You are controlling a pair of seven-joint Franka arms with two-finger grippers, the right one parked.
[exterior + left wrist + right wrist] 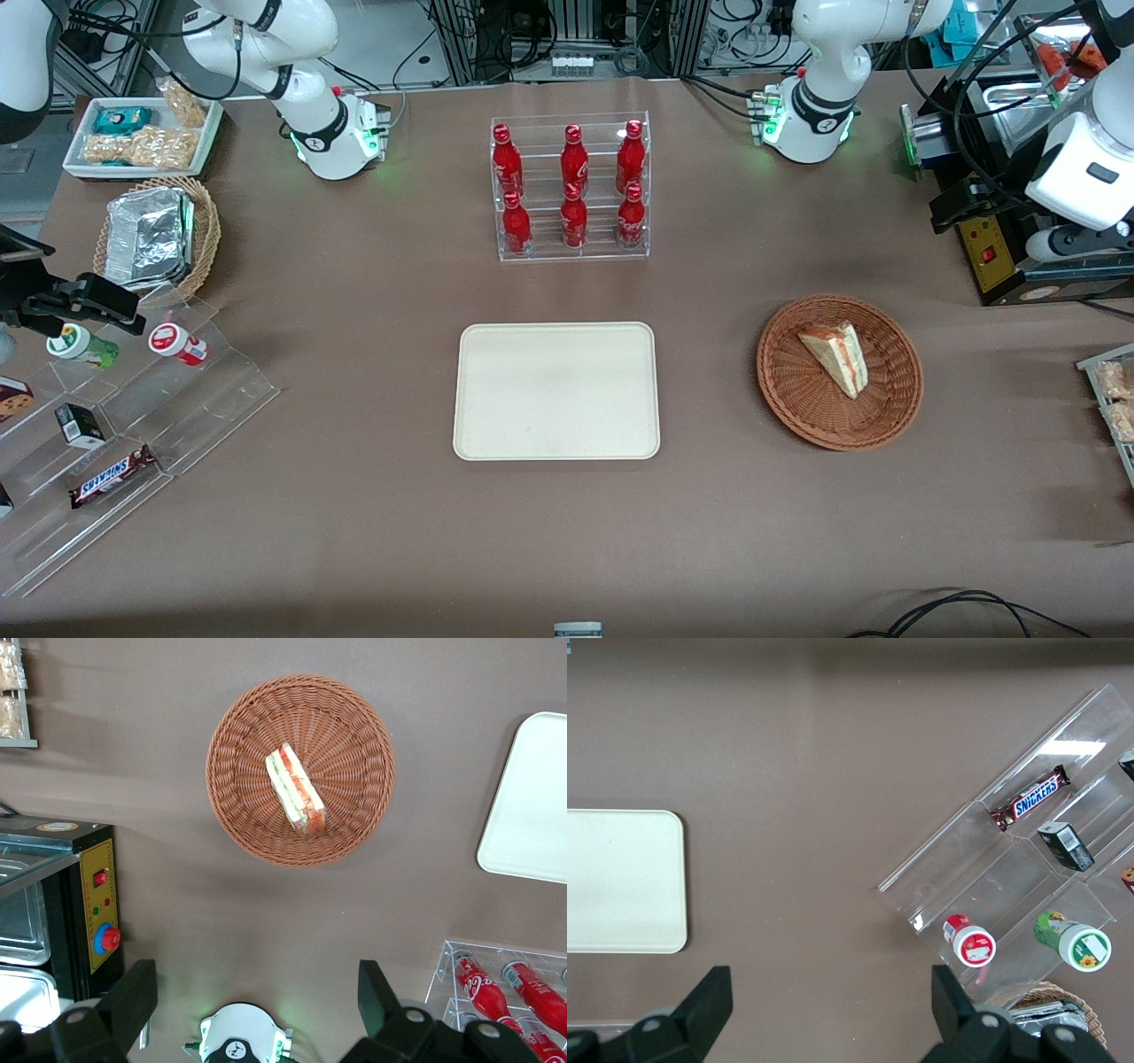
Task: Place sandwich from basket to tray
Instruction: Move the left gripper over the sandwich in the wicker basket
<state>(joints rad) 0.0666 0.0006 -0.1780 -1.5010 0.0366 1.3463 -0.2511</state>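
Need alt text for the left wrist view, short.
A sandwich lies in a round reddish-brown basket on a brown table, with the open, empty tool high above it. A cream tray, racked red bottles and a black machine sit at the edges.

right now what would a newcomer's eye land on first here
Probably the red bottles in their clear rack, farther from the front camera than the bare cream tray. Next, the sandwich lying in the reddish-brown basket beside the tray, toward the working arm's end. The gripper hangs open, high above the table, holding nothing.
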